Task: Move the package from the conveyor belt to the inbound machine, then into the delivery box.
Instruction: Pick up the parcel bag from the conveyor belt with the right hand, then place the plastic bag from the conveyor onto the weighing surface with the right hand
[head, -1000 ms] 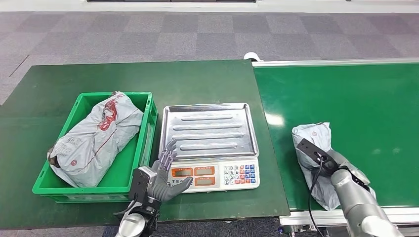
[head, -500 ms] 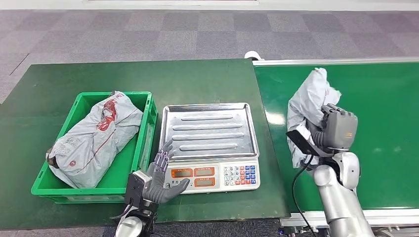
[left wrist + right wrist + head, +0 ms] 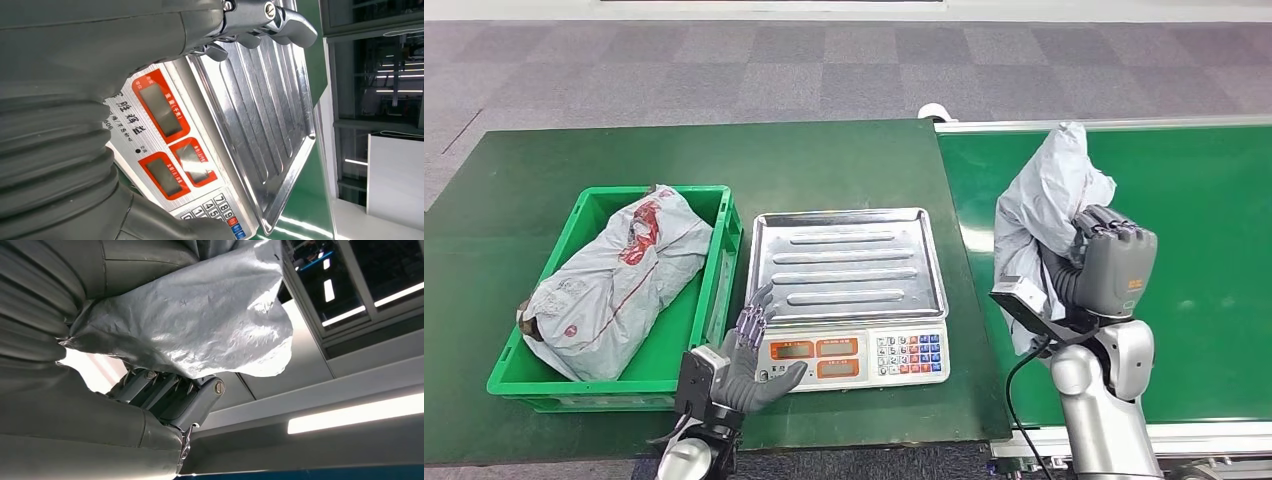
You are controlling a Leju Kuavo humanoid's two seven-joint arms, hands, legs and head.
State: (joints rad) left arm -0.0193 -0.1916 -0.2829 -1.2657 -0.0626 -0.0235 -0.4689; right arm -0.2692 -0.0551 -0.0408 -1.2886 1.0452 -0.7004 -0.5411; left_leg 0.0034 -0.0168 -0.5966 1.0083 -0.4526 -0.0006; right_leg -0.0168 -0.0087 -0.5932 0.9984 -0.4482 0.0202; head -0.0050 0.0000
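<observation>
Nearest to you, at the front edge of the dark green table (image 3: 844, 160), your left hand (image 3: 749, 360) stands on edge, palm facing right, with its fingers (image 3: 756, 318) spread apart and nothing in them. It sits just in front of the scale's display panel, by the left front corner of the inbound machine (image 3: 849, 290). In the left wrist view you see the fingertips (image 3: 280, 22) over the ribbed steel pan (image 3: 265, 125), with the orange-framed readouts and the keypad below them.

A little further out on your right, your right hand (image 3: 1104, 262) is raised above the conveyor belt (image 3: 1204, 250), the back of the hand facing you. Its fingers (image 3: 1109, 225) are curled around the grey package (image 3: 1044, 215), which hangs clear of the belt, its top standing up above the hand and its lower end drooping beside the wrist. In the right wrist view you see the crinkled grey plastic of the package (image 3: 200, 320) lying across the palm, with the fingers (image 3: 170, 395) wrapped under it.

On your left, the green delivery box (image 3: 714, 290) sits beside the inbound machine, on the table. It holds another grey bag with red print (image 3: 614, 280), lying diagonally across the bottom.

Beyond the table and the belt you see grey carpet tiles (image 3: 724, 70).
</observation>
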